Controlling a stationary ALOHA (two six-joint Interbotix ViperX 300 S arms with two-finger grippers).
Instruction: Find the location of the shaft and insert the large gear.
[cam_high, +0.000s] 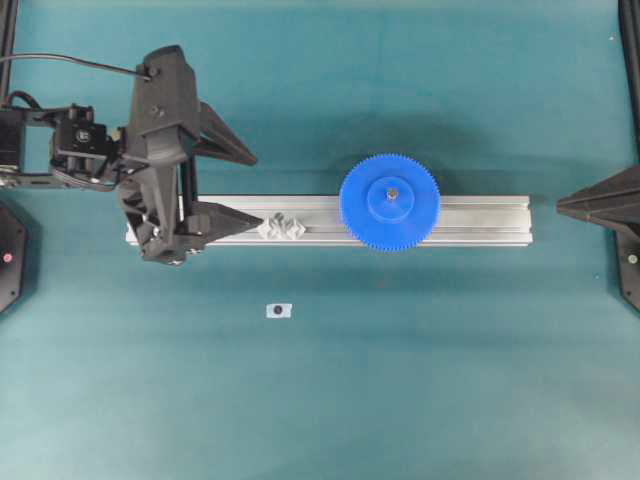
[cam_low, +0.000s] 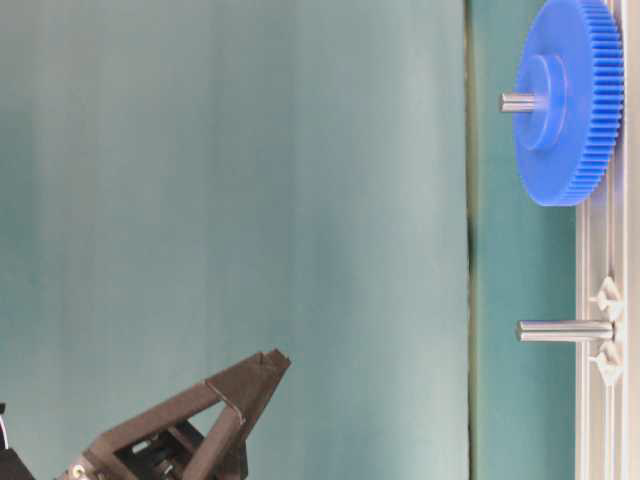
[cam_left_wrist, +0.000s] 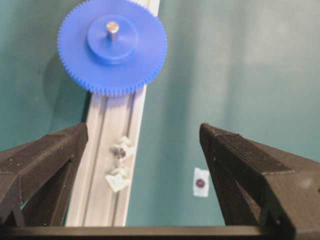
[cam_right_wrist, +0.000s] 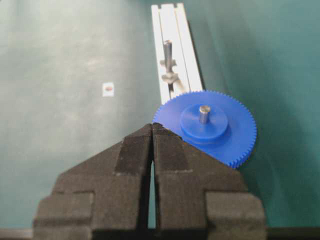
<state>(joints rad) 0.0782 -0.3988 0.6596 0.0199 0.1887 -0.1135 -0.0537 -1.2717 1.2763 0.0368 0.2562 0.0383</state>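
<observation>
The large gear (cam_high: 389, 202) already sits flat on the aluminium rail (cam_high: 480, 222), right of its middle in the overhead view, with a shaft (cam_right_wrist: 203, 113) poking up through its hub. From the right wrist view the pin clears the hub top, so you can judge it threaded; whether the gear is pressed fully down onto the rail is hard to tell from these angles.

A second, bare shaft (cam_low: 563, 330) stands further along the rail between two clear diamond-shaped blocks (cam_high: 283, 228). It carries nothing.

Your left gripper (cam_high: 240, 187) has its jaws spread wide and holds nothing. It hovers over the left end of the rail, one finger tip just beside the clear blocks in the overhead view. Your right gripper (cam_right_wrist: 152, 131) has its jaws pressed together, empty, parked well off the right end of the rail.

Risks from here:
- Left finger is high above the bare shaft. A sideways sweep lower down could clip the pin or the blocks and shift the rail.
- If the rail shifts, the gear rides with it and could tilt on its pin.
- If the gear is not seated, a nudge at the teeth could tip it or lift it off.
- A small white tag with a dark dot (cam_high: 279, 310) lies on the mat below the rail. Don't take it for a shaft.
</observation>
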